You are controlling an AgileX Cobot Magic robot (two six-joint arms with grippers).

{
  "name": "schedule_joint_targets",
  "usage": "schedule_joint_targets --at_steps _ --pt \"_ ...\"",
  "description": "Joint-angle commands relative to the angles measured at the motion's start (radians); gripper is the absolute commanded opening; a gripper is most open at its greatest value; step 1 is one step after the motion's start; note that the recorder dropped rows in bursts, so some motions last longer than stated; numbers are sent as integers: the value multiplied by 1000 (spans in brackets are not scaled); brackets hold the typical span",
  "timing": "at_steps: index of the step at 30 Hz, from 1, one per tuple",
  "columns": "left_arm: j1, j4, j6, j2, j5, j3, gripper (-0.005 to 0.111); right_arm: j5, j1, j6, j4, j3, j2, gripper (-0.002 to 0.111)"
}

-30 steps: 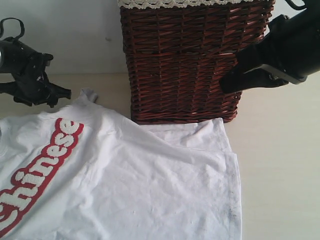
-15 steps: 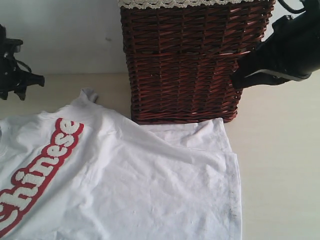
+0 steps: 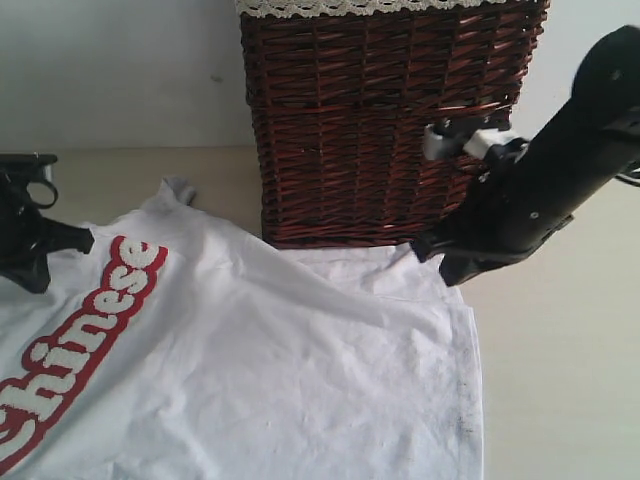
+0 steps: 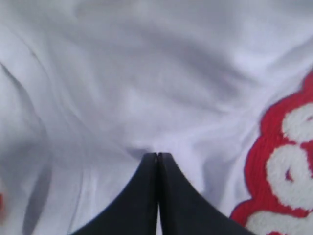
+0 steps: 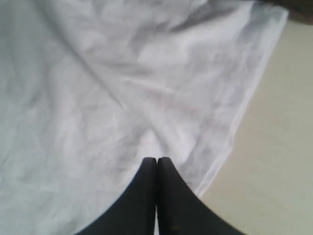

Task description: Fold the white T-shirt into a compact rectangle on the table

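The white T-shirt (image 3: 280, 370) lies spread on the table (image 3: 560, 380), its red-edged "Chinese" lettering (image 3: 90, 320) on the left. My left gripper (image 3: 85, 240) is down at the shirt's left part, just beside the lettering's top end. In the left wrist view it (image 4: 157, 154) is shut, its tips against plain white fabric (image 4: 146, 73) with the lettering (image 4: 288, 161) off to one side. My right gripper (image 3: 430, 258) is at the shirt's far right corner, in front of the basket. It (image 5: 156, 159) is shut too, over wrinkled cloth (image 5: 98, 98) near the hem. No fabric shows between either pair of jaws.
A dark wicker basket (image 3: 370, 130) with cream lace trim (image 3: 370, 6) stands at the back, touching the shirt's far edge. Bare tabletop (image 5: 279, 147) runs along the right of the shirt. A pale wall (image 3: 120, 70) is behind.
The left arm has come forward over the shirt, near the lettering, the right down to above the far right corner. The left gripper has closed.
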Motion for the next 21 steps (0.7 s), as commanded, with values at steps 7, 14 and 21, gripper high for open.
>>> schedule_joint_targets --at_steps 7,14,21 --pt "-3 20 -30 -134 -52 203 0 -80 221 264 -289 68 39 0" --pt "-1 250 -229 -113 111 342 0 -117 221 264 -272 130 36 0" --pt "-1 246 -234 -112 218 425 0 -97 221 255 -267 130 8 0"
